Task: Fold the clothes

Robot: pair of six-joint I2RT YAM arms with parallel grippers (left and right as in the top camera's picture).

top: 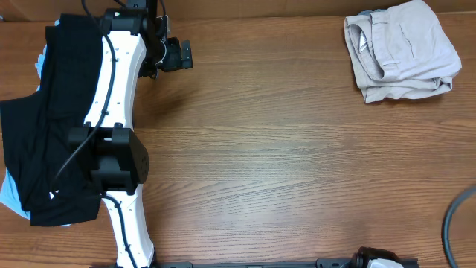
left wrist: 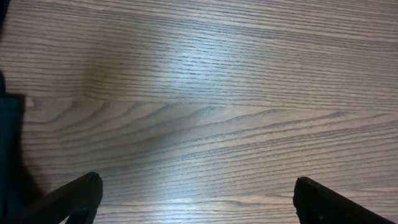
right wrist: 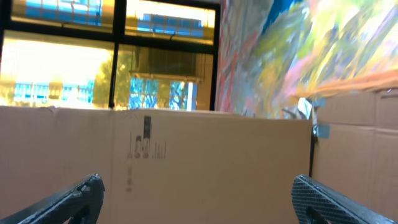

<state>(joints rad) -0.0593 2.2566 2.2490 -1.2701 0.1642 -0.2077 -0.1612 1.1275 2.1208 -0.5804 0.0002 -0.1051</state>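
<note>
Overhead, one piece looks done: the shorts (top: pixel 401 52) lie folded at the far edge of the desk (top: pixel 282 164), well apart from the left arm (top: pixel 111 89). The unfolded black pile (top: pixel 52 112) lies on the arm's other side, right against it and partly under it, with blue fabric (top: pixel 13 197) peeking out from beneath. I judge you are between garments, so the step in hand is fetching the next piece. The left pincer (top: pixel 175 53) hangs at the arm's far end over bare wood, turned away from the pile. It needs to swing across to the pile, come down on an edge of the top black piece, and draw it onto the open wood beside the arm.

In the left wrist view, the jaws stand wide apart with only wood grain between them, touching nothing. Something dark at the picture's left edge is probably the black pile, though too little shows to be sure.

In the right wrist view, the right pincer (right wrist: pixel 198 183) is likewise spread wide and empty. It is raised and faces cardboard (right wrist: pixel 186 155) below a window (right wrist: pixel 62 56). No clothes show here, and you cannot tell where it hangs relative to the left arm.
</note>
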